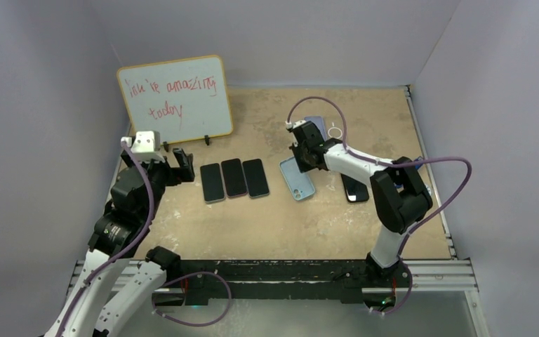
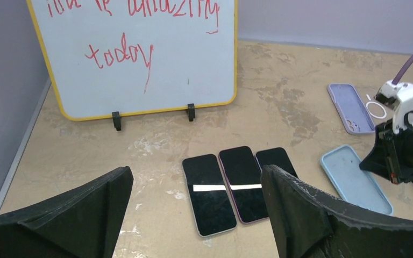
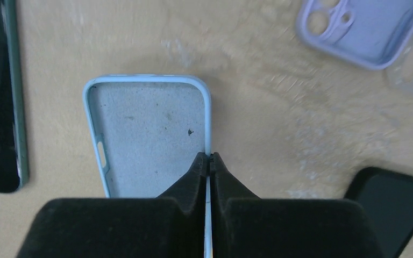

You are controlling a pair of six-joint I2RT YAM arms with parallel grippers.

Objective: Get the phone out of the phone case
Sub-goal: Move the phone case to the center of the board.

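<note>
right claw (image 3: 209, 157): mine; closed, pinching the side wall of the light-blue phone case (image 3: 150, 134), the only graspable edge on a flat shell.
case: empty, open side up, under my tips.
phone: black phone (image 3: 392, 207) lay just right of me; couldn't confirm it was this case's.
left claw (image 2: 196, 177): wide open, empty, well off to my left.
hidden: my pads covered the case's near end; lilac case (image 3: 365, 32) ahead-right was cut off.

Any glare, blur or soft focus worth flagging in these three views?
Left wrist: a white glare bar crosses the left phone and the middle phone; otherwise sharp. Right wrist: the lilac case looks smeared, the blue case crisp. Top external: even, soft light, small white glare patch on the black phone at right.
</note>
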